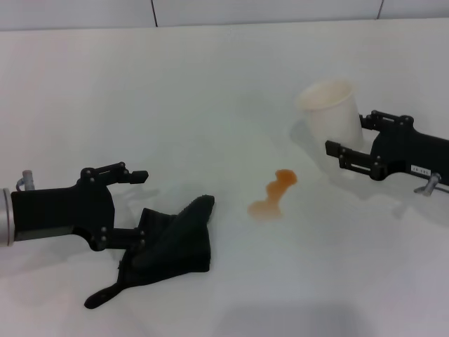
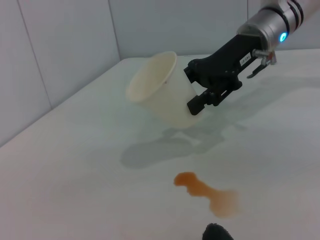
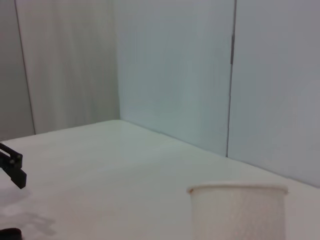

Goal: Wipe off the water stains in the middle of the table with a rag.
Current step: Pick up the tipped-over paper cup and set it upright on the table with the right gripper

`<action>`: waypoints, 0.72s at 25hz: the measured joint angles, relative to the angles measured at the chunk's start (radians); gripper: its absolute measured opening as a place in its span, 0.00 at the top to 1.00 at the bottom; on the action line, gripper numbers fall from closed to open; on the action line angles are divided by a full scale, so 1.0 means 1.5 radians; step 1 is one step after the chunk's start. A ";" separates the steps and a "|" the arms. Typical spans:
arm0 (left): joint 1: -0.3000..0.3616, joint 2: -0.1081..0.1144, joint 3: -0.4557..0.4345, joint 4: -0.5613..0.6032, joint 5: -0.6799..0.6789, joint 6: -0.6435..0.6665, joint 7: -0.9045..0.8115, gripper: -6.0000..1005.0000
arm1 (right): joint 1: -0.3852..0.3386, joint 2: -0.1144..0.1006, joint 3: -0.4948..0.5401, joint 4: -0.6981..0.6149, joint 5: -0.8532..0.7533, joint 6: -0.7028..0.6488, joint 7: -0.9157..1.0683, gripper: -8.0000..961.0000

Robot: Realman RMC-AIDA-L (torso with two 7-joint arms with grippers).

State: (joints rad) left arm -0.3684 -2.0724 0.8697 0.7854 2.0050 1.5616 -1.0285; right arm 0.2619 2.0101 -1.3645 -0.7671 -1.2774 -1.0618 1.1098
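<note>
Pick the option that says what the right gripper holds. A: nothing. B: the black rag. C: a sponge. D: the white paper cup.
D: the right gripper has its fingers clamped on the white paper cup, while the rag lies on the table at the left gripper.

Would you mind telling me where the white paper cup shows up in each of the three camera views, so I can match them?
Head view: the paper cup stands at upper right, between the fingers of the right gripper.
Left wrist view: the cup is upper centre, tilted in the picture, held by that same gripper.
Right wrist view: only its rim and upper wall show at the lower edge.
Shared landmark: the cup's round rim.
</note>
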 joint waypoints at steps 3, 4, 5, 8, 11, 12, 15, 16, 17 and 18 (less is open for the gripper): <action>-0.001 0.000 0.001 0.000 0.000 0.000 0.000 0.17 | 0.003 0.000 -0.001 0.027 0.020 -0.005 -0.017 0.32; -0.001 0.000 0.001 0.000 0.000 0.000 0.001 0.17 | 0.003 0.000 -0.002 0.038 0.031 -0.005 -0.030 0.32; -0.001 -0.001 0.001 0.000 0.000 0.000 0.001 0.17 | 0.003 0.000 -0.003 0.041 0.035 -0.005 -0.035 0.32; -0.001 -0.001 0.000 0.000 0.000 -0.001 0.001 0.18 | 0.001 0.001 -0.006 0.056 0.064 -0.013 -0.064 0.32; -0.001 -0.001 -0.001 0.000 0.000 -0.001 0.002 0.18 | 0.000 0.001 -0.006 0.081 0.096 -0.023 -0.095 0.31; 0.000 -0.001 -0.001 0.000 0.000 -0.001 0.002 0.18 | 0.000 0.001 -0.006 0.088 0.102 -0.025 -0.103 0.31; 0.000 -0.001 -0.001 0.000 0.000 -0.006 0.002 0.18 | 0.002 0.001 -0.003 0.106 0.112 -0.026 -0.118 0.31; 0.000 -0.001 -0.001 0.000 0.000 -0.007 0.001 0.18 | 0.003 0.001 -0.002 0.112 0.115 -0.026 -0.122 0.31; 0.000 -0.001 0.000 0.000 0.000 -0.008 0.001 0.18 | 0.003 0.001 -0.002 0.116 0.116 -0.026 -0.123 0.31; 0.000 -0.001 0.001 0.000 0.000 -0.008 0.001 0.18 | 0.004 0.001 -0.001 0.119 0.118 -0.026 -0.124 0.31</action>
State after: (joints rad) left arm -0.3684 -2.0739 0.8704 0.7853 2.0049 1.5496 -1.0266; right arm 0.2678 2.0111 -1.3666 -0.5889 -1.1012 -1.1005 0.9236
